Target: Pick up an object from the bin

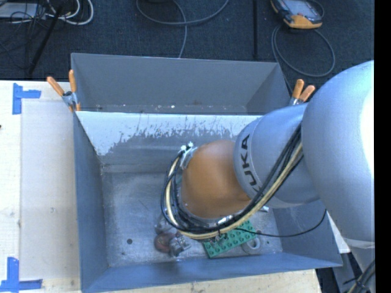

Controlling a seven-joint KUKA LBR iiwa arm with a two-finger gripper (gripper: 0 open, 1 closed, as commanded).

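Pincer (173, 244) low over the near floor of the grey metal bin (122, 194), right by a small brownish rounded thing (162, 243)

The silver arm (287, 157) reaches in from the right, and its orange cover (211, 179) and a loop of black and yellowish cables (174, 209) hide most of the pincer from above; I cannot tell whether it is open or closed, or whether it has hold of anything. The brownish thing lies at the pincer's tip, close to the bin's front wall and a little left of centre. Just to the right, partly under the cables, lies a flat green studded plastic plate (229, 240), with a small pale grey piece (253, 245) at its right end
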